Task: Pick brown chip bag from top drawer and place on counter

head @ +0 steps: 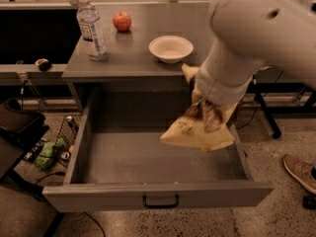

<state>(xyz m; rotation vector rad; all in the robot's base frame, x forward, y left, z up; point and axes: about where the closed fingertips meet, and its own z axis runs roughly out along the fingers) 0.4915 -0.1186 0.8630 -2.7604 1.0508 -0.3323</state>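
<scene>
Where the gripper hangs: the gripper [210, 113] is over the right part of the open drawer, below the front edge of the counter, and it is mostly hidden under the thick white arm [247, 38].
Fingers: they are closed on the upper middle of the brown chip bag [195, 135]. Only dark parts of them show against the bag.
Brown chip bag: it is in the air, clear of the drawer floor, and it hangs tilted. Its wide cream lower edge points to the left and down, its brown part is up by the gripper, and a cream end sticks up near the counter edge.
Top drawer: the top drawer [158, 194] is pulled far out. Its speckled grey floor shows, and the right corner of the bag is over its right wall.
Handle: a small dark handle [160, 201] sits at the centre of the front panel.
Counter: the counter [133, 53] is flat and grey, behind and above the drawer.
On the counter: a white bowl [171, 48] stands near the front right, a water bottle [92, 28] stands upright at the left, and a red apple [122, 20] lies behind, between the two.
Floor at right: a shoe [299, 172] is beside the drawer.
Floor at left: a wire basket [66, 132] and something green [47, 154].
</scene>
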